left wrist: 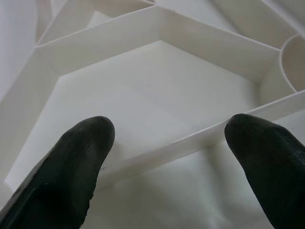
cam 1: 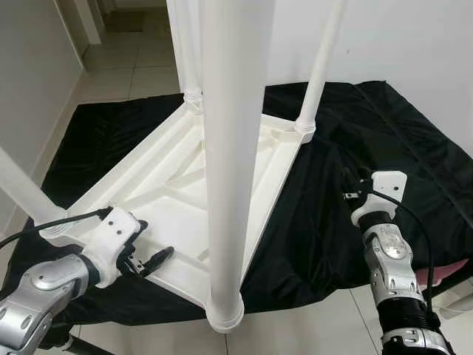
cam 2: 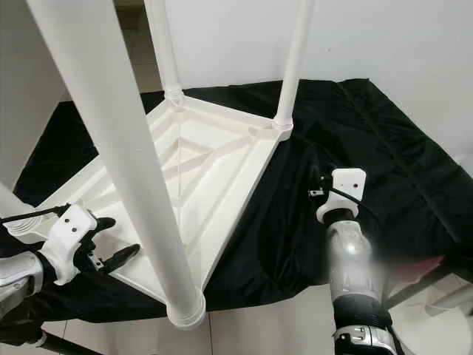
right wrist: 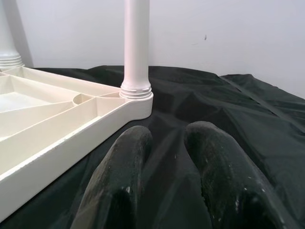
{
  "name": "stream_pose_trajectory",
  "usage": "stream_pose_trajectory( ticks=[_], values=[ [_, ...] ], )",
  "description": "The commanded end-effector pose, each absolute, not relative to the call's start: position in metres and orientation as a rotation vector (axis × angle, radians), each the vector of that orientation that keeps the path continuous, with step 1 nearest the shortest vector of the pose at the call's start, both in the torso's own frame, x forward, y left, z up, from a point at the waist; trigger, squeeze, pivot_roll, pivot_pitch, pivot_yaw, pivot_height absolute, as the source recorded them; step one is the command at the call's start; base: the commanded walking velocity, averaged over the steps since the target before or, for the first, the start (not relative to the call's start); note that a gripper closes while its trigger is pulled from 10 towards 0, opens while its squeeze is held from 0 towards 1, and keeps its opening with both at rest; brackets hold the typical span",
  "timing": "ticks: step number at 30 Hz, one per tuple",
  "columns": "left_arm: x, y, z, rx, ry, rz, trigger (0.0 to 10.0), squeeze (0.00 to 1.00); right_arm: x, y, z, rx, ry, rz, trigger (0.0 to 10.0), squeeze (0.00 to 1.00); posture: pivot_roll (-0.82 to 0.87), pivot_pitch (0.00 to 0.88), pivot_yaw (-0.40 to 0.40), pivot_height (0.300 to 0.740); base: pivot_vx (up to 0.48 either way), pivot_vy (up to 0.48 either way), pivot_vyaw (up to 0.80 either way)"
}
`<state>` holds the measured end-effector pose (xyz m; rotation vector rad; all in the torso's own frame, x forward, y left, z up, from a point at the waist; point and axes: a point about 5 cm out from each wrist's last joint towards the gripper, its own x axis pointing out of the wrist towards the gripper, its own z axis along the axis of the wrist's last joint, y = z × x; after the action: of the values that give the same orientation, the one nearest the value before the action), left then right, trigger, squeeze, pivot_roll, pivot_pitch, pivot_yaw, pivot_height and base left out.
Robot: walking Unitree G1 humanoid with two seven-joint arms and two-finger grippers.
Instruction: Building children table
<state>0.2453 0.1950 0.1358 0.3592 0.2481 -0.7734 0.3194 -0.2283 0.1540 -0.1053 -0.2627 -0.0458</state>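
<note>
Nearest the head camera, a thick white plastic table leg (cam 1: 230,148) is seen standing upright from the near corner of an upturned white plastic children's table top (cam 1: 177,192), its socket collar overhanging the edge of the black cloth sheet (cam 1: 369,133) on which the table is laid. Three further legs are noted at the other corners; all four appear seated, so assembly is judged close to complete.

The left gripper (cam 1: 151,260) is positioned at the near left edge of the table top, its fingers spread wide over a moulded rib (left wrist: 190,140) of the underside; nothing is held. The right gripper (right wrist: 167,143) is held low over the cloth, just beside the table's right edge, with its fingers set narrowly apart and empty.

The table is judged light, rigid and smooth, hence liable to slip in a pinch. A hold is best taken on the raised rim or a stiffening rib, or around a leg near its collar. The long legs are expected to lever and tip the piece if gripped high.
</note>
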Motion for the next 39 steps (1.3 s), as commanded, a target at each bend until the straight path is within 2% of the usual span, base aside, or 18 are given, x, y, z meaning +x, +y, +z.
stream_pose_trajectory(
  ticks=[1, 16, 36, 37, 38, 39],
  values=[
    [0.230, 0.184, 0.130, 0.360, 0.338, -1.171, 10.0, 0.00, 0.320, -0.227, 0.155, -0.109, -0.258, -0.035, 10.0, 0.00, 0.01, 0.042, 0.035, 0.740, 0.000, 0.000, 0.00],
    [0.234, 0.177, 0.119, 0.441, 0.359, -1.235, 10.0, 0.00, 0.321, -0.228, 0.156, -0.112, -0.255, -0.040, 10.0, 0.00, 0.00, 0.030, 0.039, 0.740, 0.000, 0.000, 0.00],
    [0.255, 0.161, 0.103, 0.544, 0.377, -1.332, 10.0, 0.00, 0.318, -0.228, 0.154, -0.113, -0.258, -0.062, 10.0, 0.00, -0.04, 0.019, 0.076, 0.740, 0.000, 0.000, 0.00],
    [0.256, 0.160, 0.101, 0.540, 0.379, -1.326, 9.5, 0.00, 0.317, -0.228, 0.153, -0.112, -0.258, -0.063, 10.0, 0.00, -0.04, 0.018, 0.080, 0.740, 0.000, 0.000, 0.00],
    [0.256, 0.160, 0.101, 0.540, 0.379, -1.326, 9.5, 0.00, 0.317, -0.228, 0.153, -0.112, -0.258, -0.063, 10.0, 0.00, -0.04, 0.018, 0.080, 0.740, 0.000, 0.000, 0.00],
    [0.257, 0.159, 0.100, 0.539, 0.379, -1.324, 6.4, 0.00, 0.316, -0.227, 0.153, -0.112, -0.257, -0.065, 10.0, 0.00, -0.04, 0.018, 0.083, 0.740, 0.000, 0.000, 0.00]
  ],
)
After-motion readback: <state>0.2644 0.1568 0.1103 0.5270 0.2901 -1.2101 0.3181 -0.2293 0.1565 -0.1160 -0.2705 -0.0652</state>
